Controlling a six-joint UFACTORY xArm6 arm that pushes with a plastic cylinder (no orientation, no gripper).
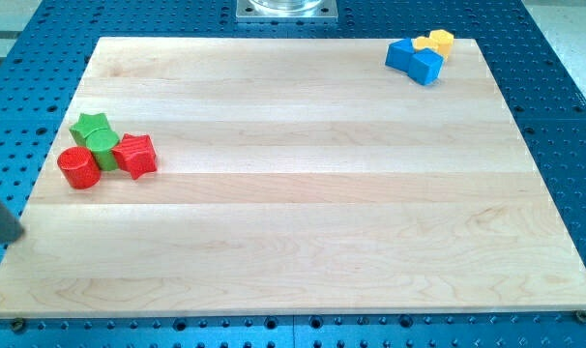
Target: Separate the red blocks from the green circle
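Note:
A red cylinder [79, 167] and a red star-shaped block [135, 155] sit near the board's left edge. The green circle [104, 150] lies between them and touches both. A green star [89, 127] sits just above it, touching it. My tip [18, 235] is at the far left, off the board's left edge, below and to the left of the red cylinder, apart from all blocks.
Two blue blocks [415, 59] and yellow blocks [435, 43] cluster at the board's top right corner. The wooden board [303, 193] lies on a blue perforated table [564, 116]. A metal mount [287, 9] is at the view's top.

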